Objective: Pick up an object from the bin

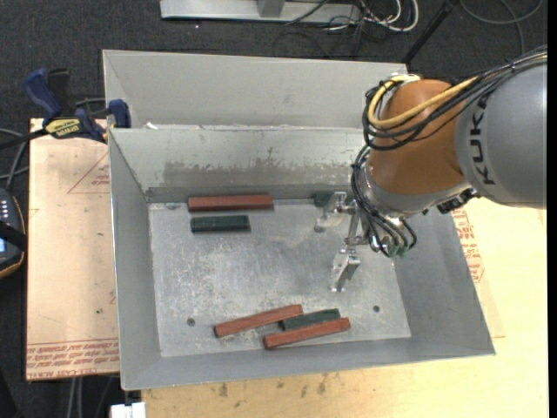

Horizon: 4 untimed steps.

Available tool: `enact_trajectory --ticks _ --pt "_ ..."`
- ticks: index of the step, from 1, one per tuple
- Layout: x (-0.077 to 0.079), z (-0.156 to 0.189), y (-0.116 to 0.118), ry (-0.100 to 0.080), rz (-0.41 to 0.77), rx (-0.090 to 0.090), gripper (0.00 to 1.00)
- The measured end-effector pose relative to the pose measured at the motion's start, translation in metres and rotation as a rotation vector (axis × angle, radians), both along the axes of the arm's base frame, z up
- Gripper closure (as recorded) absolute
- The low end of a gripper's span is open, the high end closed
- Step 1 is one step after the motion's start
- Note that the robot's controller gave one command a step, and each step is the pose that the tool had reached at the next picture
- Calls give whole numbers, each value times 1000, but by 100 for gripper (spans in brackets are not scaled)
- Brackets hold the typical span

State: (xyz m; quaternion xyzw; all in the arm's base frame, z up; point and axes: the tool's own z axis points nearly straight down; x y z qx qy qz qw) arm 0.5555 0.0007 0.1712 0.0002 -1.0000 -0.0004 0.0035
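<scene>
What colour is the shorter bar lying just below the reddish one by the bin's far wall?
The shorter bar is dark green, clear in the camera view.

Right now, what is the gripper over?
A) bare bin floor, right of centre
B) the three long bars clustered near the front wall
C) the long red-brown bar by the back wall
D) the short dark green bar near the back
A: the gripper hangs with its fingers apart and nothing between them, over bare floor of the grey metal bin, behind the front cluster of red-brown and dark green bars.
</scene>
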Motion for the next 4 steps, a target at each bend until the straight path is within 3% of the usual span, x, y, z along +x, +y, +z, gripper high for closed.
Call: enact_trajectory --ticks 1,2,3,4 --pt "2 4 0 -8 0 0 0" --pt "-58 -71 4 -6 102 0 100" --pt "-58 -71 4 -6 102 0 100" --pt "-61 31 4 -9 129 0 100"
